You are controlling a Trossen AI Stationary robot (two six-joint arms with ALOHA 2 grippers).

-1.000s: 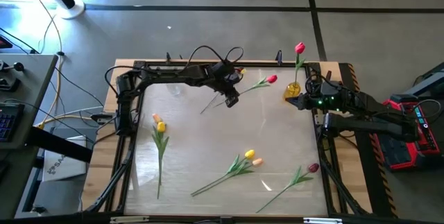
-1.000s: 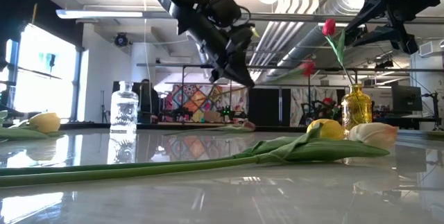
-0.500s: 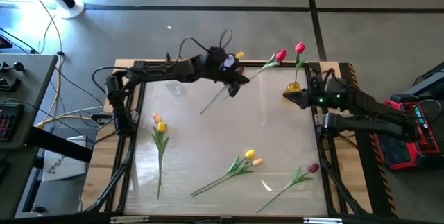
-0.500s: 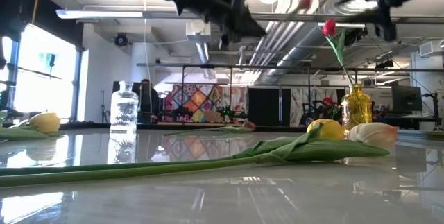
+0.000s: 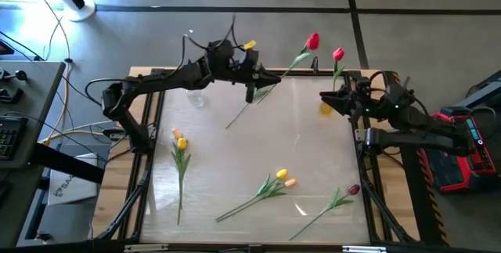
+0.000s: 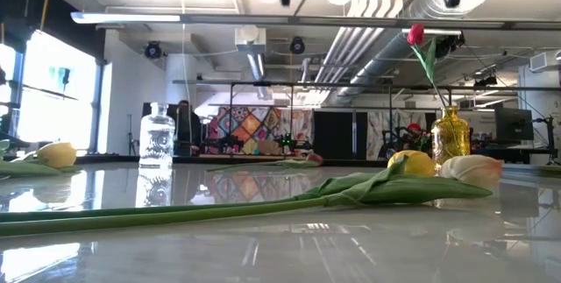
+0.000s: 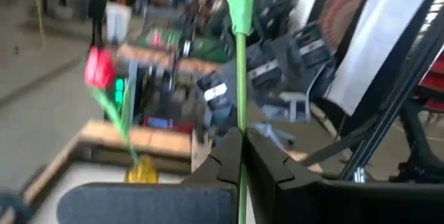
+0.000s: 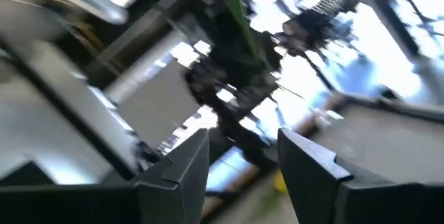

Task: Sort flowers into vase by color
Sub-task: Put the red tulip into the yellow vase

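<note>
While the left gripper (image 5: 251, 90) pinches the thin green stem of a red tulip (image 5: 313, 41) high above the far edge of the table (image 5: 235, 159), the flower hangs in the air beside the yellow vase (image 5: 329, 104), its head tipped out toward the vase and its stem trailing back over the table. Seen from the left wrist, the two dark fingers (image 7: 220, 163) are closed flat against the stem, which runs straight up between them; a grip about midway along the stem probably leaves the bottom end free to be lowered into a neck. The yellow vase already holds one pink-red tulip (image 5: 337, 54) upright, so the carried flower likely belongs with it by colour.

The right gripper (image 5: 332, 102) sits high above the yellow vase, jaws parted and empty with a clear gap between its fingers (image 8: 182, 165). Farther from the vase, a clear glass bottle (image 6: 157, 137) stands empty near the left arm. Well away from the vase lie a yellow tulip (image 5: 181, 142), a yellow and orange pair (image 5: 284, 178) and a dark maroon tulip (image 5: 353, 189).
</note>
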